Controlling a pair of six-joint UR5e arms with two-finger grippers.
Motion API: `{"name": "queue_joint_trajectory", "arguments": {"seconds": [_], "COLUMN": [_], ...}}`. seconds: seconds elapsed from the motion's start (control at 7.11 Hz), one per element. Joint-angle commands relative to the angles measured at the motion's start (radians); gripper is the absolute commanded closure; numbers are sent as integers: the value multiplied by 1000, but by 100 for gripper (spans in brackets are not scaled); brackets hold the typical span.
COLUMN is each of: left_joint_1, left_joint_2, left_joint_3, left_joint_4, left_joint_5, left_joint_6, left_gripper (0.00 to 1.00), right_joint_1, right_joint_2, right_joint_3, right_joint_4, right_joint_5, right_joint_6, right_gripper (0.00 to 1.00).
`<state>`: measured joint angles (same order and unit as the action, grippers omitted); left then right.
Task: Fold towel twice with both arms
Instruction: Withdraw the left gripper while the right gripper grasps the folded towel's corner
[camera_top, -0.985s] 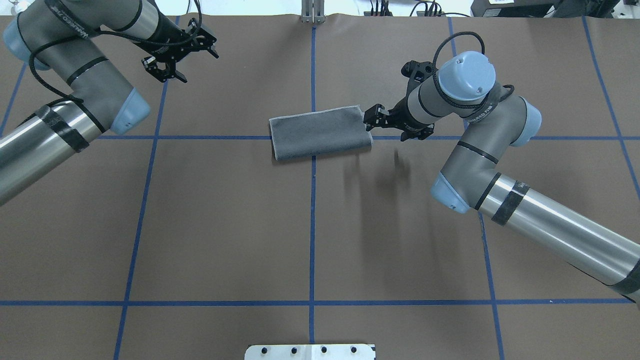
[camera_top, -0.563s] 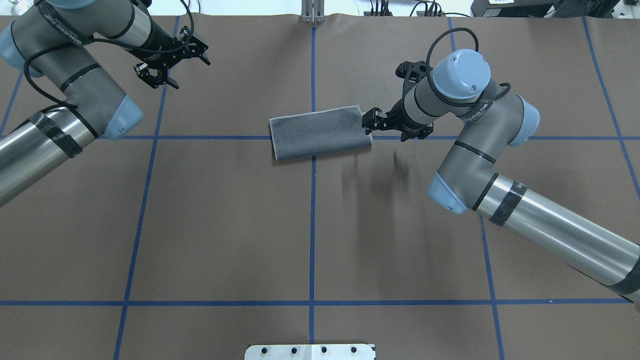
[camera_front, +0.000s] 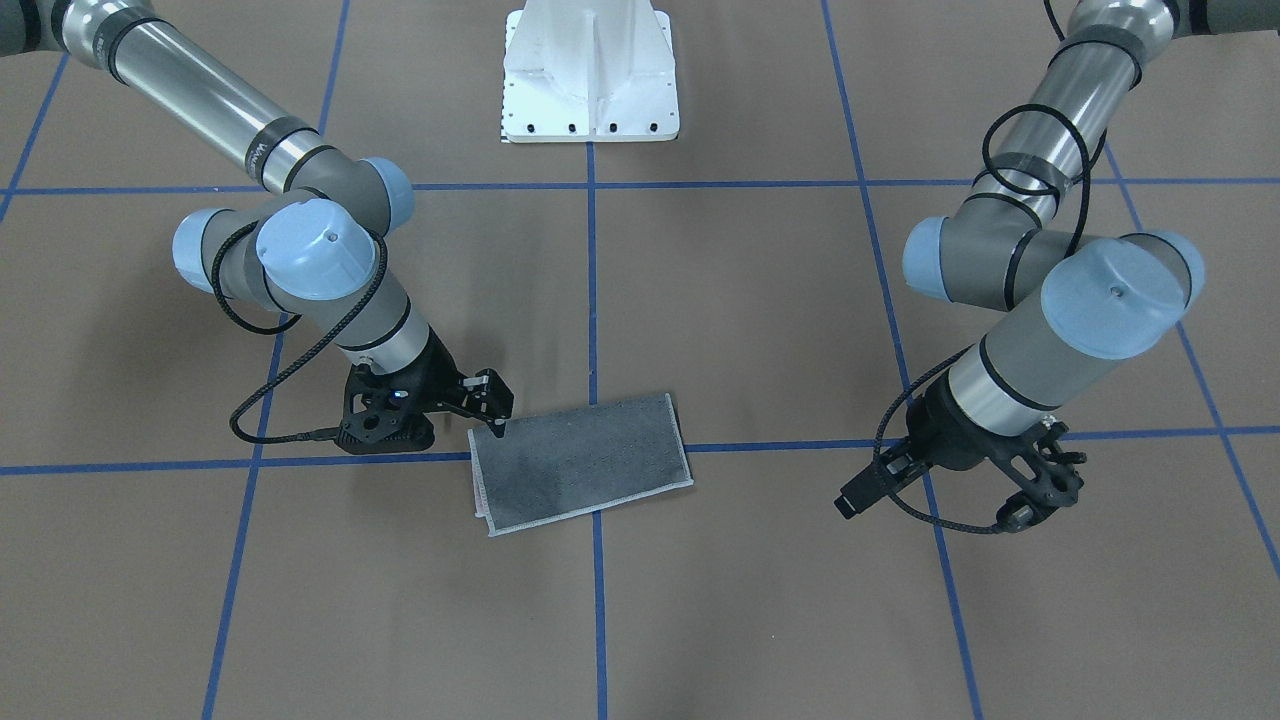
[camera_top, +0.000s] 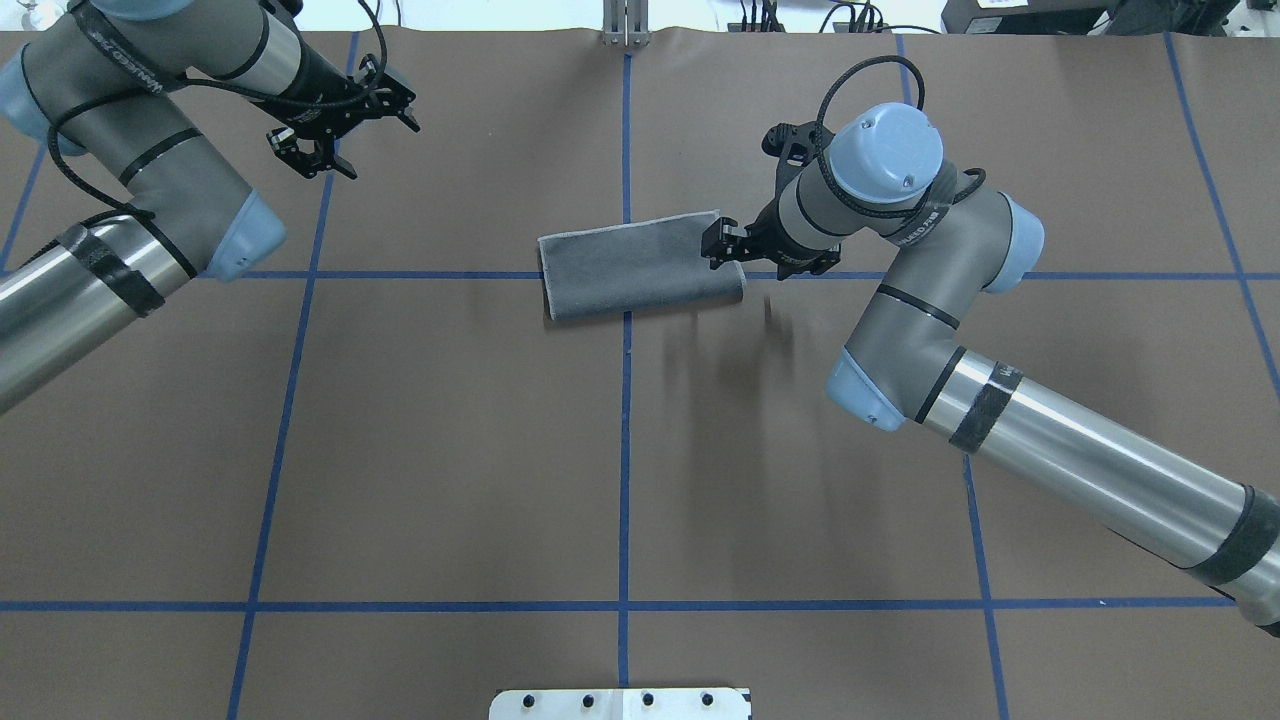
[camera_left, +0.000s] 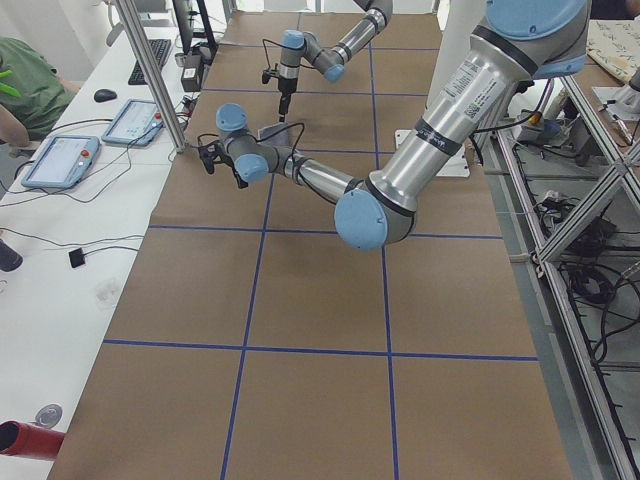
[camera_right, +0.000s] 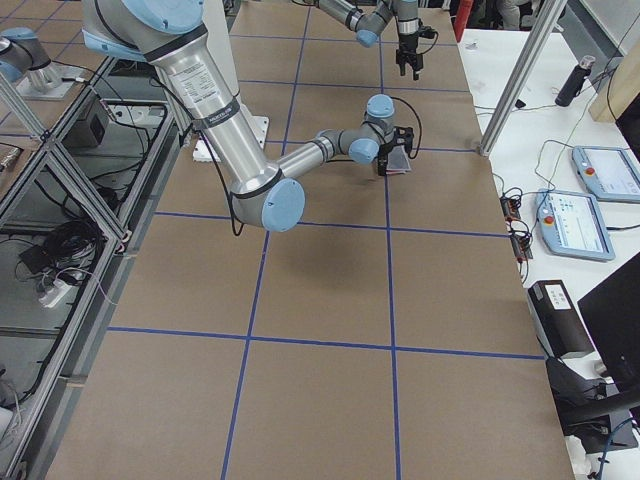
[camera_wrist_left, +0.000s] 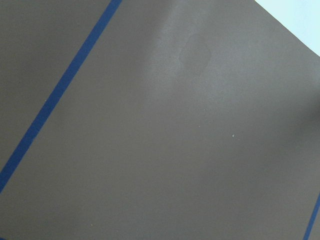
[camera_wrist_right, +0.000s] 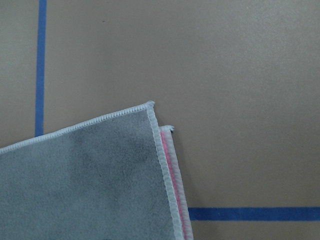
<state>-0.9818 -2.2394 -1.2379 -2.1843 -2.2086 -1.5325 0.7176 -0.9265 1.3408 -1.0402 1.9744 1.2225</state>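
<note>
The towel (camera_top: 635, 265) lies flat near the table's middle, folded into a rectangle with its dark grey face up; it also shows in the front view (camera_front: 580, 460). In the right wrist view the towel's (camera_wrist_right: 90, 185) corner shows a thin pink strip of the lower layer. My right gripper (camera_top: 715, 247) is open, low at the towel's right end, with its fingertips over the edge (camera_front: 497, 405). My left gripper (camera_top: 383, 152) is open and empty, far to the left at the back of the table (camera_front: 1045, 500). Its wrist view shows only bare table.
Blue tape lines (camera_top: 625, 420) cross the brown table cover. The white pedestal base (camera_front: 590, 70) stands at the robot's side of the table. A desk with tablets (camera_left: 60, 160) runs along the far side, beyond the table's edge.
My right gripper has moved left, from just off the towel's right end to over its edge. My left gripper has drawn back slightly to the left. The towel has not moved.
</note>
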Motion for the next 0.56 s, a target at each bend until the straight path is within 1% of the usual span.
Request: {"name": "queue_joint_trajectory", "arguments": {"seconds": [0.0, 0.14, 0.42], "left_joint_1": [0, 0, 0], "left_joint_2": [0, 0, 1], "left_joint_3": [0, 0, 0], "left_joint_4": [0, 0, 0], "left_joint_5": [1, 1, 1], "left_joint_6": [0, 0, 0], "left_gripper": [0, 0, 0], "right_joint_1": [-4, -3, -4], "right_joint_2": [14, 32, 35], "right_joint_3": [-17, -37, -51], "right_joint_4": [0, 0, 0], "right_joint_5": [-6, -6, -6], "right_joint_6": [-5, -5, -5], "right_gripper": [25, 30, 35]}}
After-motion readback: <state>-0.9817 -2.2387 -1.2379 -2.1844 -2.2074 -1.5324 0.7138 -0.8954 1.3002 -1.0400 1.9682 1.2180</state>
